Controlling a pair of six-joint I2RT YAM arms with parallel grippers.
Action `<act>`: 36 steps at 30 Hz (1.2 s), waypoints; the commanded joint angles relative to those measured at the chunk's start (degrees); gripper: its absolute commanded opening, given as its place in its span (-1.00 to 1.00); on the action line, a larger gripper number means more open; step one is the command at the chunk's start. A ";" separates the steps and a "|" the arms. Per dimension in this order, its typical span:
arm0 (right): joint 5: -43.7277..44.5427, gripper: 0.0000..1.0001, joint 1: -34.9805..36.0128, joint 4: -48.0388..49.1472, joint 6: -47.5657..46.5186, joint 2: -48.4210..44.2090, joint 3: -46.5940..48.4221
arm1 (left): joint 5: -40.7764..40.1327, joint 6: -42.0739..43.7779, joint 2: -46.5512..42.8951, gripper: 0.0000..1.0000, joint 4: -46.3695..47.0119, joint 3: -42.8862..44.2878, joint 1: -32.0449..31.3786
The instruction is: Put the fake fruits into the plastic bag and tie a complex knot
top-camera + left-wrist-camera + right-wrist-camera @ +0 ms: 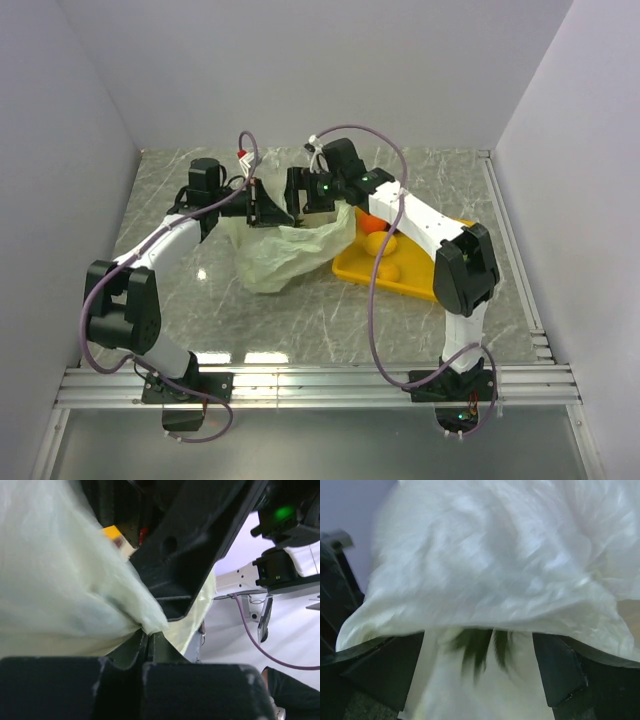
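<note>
Pinching a fold of the plastic bag (285,255), the left gripper (150,639) is closed tight on the film. The right gripper (480,672) faces it, just beside; fingers (375,675) spread wide, film draped between them, not clamped. Bag body sags below both grippers onto the table (450,190). One orange ball (372,222) sits in the yellow tray (352,268), under the right forearm.
</note>
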 commanded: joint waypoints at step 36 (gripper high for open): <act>24.05 0.99 2.47 3.98 -41.28 -37.20 -29.30 | -16.79 20.22 -3.78 -0.99 -7.40 -6.15 2.50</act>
